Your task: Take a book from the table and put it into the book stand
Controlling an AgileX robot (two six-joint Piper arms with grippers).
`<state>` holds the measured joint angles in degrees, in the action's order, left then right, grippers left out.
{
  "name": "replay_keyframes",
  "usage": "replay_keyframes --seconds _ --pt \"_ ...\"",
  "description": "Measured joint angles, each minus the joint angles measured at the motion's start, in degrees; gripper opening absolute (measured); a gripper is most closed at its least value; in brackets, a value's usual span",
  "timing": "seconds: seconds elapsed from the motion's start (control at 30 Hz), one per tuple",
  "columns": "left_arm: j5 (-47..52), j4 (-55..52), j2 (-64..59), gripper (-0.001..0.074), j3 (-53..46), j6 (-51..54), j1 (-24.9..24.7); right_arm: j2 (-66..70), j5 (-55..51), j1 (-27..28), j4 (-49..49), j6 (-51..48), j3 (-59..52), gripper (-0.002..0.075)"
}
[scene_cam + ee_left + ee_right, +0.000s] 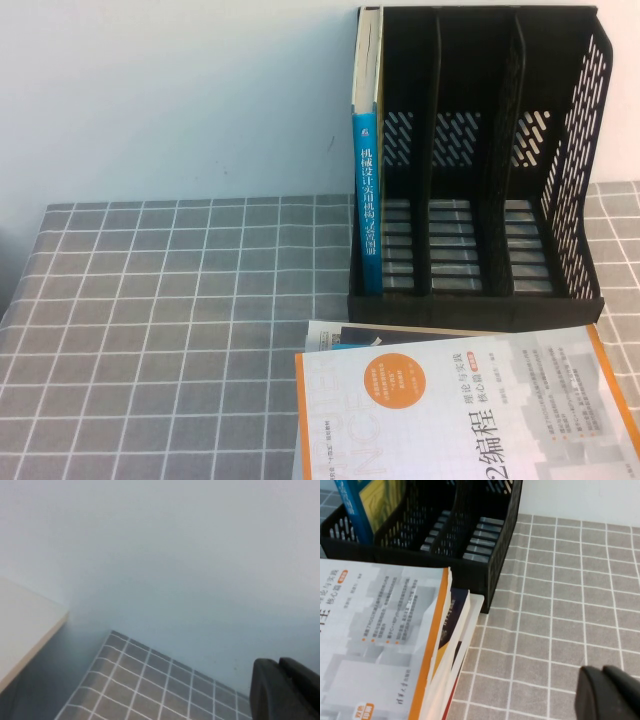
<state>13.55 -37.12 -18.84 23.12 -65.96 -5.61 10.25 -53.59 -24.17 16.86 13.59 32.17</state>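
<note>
The book (368,150) with the blue spine stands upright in the leftmost slot of the black book stand (560,300) at the back of the table (150,330). In the right wrist view the book (367,502) and the stand (485,575) show too. Neither arm shows in the high view. My left gripper (287,690) is shut and empty, over the table's far edge and facing the wall. My right gripper (610,695) is shut and empty above the grid cloth (560,610), to the right of the stand.
A white book with an orange edge (450,410) lies on a small stack in front of the stand; it also shows in the right wrist view (375,645). The stand's middle and right slots hold nothing. A pale board (22,630) shows beside the table.
</note>
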Motion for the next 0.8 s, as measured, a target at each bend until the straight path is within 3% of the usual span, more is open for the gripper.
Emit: replay_keyframes --seconds 0.2,0.53,0.63,0.8 --pt "-1.38 1.06 3.28 -0.0003 -0.59 -4.94 7.86 0.0 0.0 0.0 0.0 0.0 0.0 -0.0001" --pt "-13.55 5.39 5.14 -0.0003 -2.81 -6.63 8.59 0.0 0.0 0.0 0.0 0.0 0.0 -0.0001" --pt "-15.25 12.29 7.55 -0.0003 -4.99 1.51 8.59 0.0 0.0 0.0 0.0 0.0 0.0 -0.0001" --pt "-14.7 29.72 11.35 -0.0003 -8.97 25.57 8.59 0.0 0.0 0.0 0.0 0.0 0.0 -0.0001"
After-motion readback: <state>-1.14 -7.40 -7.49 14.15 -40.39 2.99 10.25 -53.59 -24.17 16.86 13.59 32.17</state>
